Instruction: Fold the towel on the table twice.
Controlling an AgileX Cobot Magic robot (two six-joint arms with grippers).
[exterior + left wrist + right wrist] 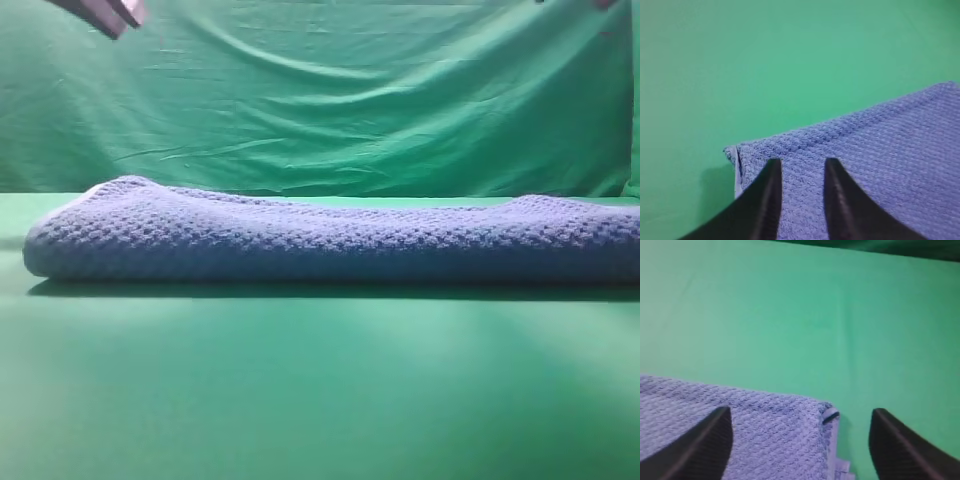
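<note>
The left gripper (801,167) hangs above the towel (875,165) with its two dark fingers (767,200) a narrow gap apart and nothing between them; in the left wrist view the cloth's corner sits at roughly 9 o'clock of the fingertips. The right gripper (800,417) hangs likewise, its two fingers (705,445) spread wide and empty, with the opposite corner of the towel (740,430) between them, toward 6 o'clock in that view. Neither tool touches the cloth; the placement over the two end corners suggests each arm is positioned to manage one end of the fabric.

In the exterior high view, one towel (320,240) lies on the table (320,400) as a long, thick band spanning from 9 to 3 o'clock; its rounded, layered near edge suggests at least one fold is already made. The wrinkled green backdrop (330,100) hangs behind at 12 o'clock.

Count: two grippers, one towel, one table.
</note>
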